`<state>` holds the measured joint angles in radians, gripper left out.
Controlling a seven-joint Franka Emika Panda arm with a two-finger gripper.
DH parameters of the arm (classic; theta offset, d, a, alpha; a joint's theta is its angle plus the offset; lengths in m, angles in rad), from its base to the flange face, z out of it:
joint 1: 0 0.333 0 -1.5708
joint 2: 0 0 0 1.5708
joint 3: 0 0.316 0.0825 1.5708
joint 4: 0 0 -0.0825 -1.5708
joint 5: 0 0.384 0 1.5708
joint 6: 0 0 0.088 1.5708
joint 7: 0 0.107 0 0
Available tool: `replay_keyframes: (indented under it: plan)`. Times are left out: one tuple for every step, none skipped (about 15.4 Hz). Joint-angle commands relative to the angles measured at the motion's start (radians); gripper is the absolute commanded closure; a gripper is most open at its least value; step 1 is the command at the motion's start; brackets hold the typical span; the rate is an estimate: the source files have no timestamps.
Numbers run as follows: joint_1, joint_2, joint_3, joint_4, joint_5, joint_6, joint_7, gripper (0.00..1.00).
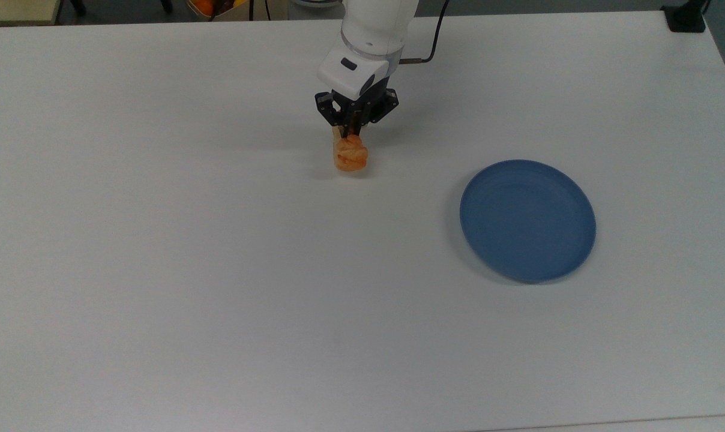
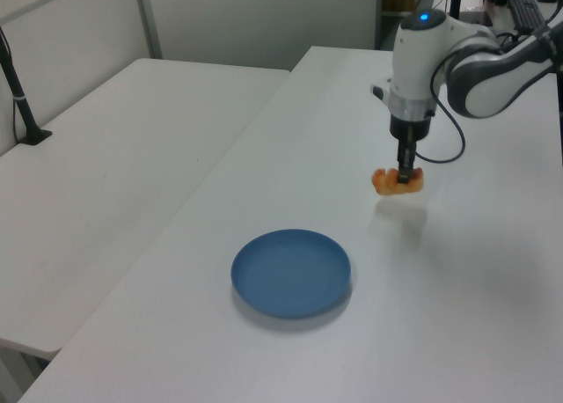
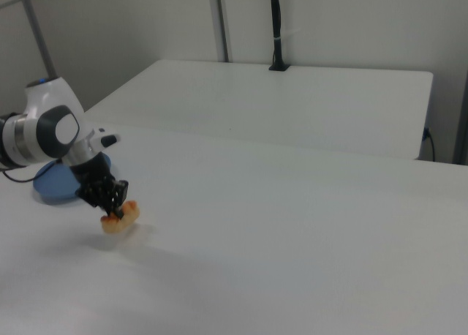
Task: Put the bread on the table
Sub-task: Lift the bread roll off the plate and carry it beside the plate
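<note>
Top view looks steeply down; left and right views face the table [image 1: 158, 270] obliquely from opposite ends.

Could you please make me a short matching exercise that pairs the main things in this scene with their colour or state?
Things:
1. bread
2. plate
3. table
4. pincer

Descriptions:
A. blue, round, with nothing on it
B. plain white surface
C. black, shut on something
D. golden-orange, held off the plate

Pairs: 1-D, 2-A, 3-B, 4-C
</note>
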<state>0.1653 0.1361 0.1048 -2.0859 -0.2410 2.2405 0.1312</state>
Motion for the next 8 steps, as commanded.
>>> replay_keyframes:
  plan:
    - [0.014, -0.075, 0.015, -0.105, 0.012, -0.016, -0.045, 0.83]
    - [0.023, -0.078, 0.016, -0.112, 0.014, -0.021, -0.041, 0.82]
    - [0.028, -0.076, 0.027, -0.115, 0.014, -0.033, -0.035, 0.82]
    - [0.032, -0.076, 0.038, -0.115, 0.014, -0.053, -0.032, 0.81]
    - [0.034, -0.076, 0.052, -0.115, 0.015, -0.076, -0.03, 0.8]
    - [0.033, -0.076, 0.064, -0.114, 0.026, -0.099, -0.03, 0.79]
    - [0.033, -0.076, 0.067, -0.111, 0.055, -0.113, -0.03, 0.69]
    - [0.033, -0.075, 0.067, -0.106, 0.081, -0.123, -0.031, 0.47]
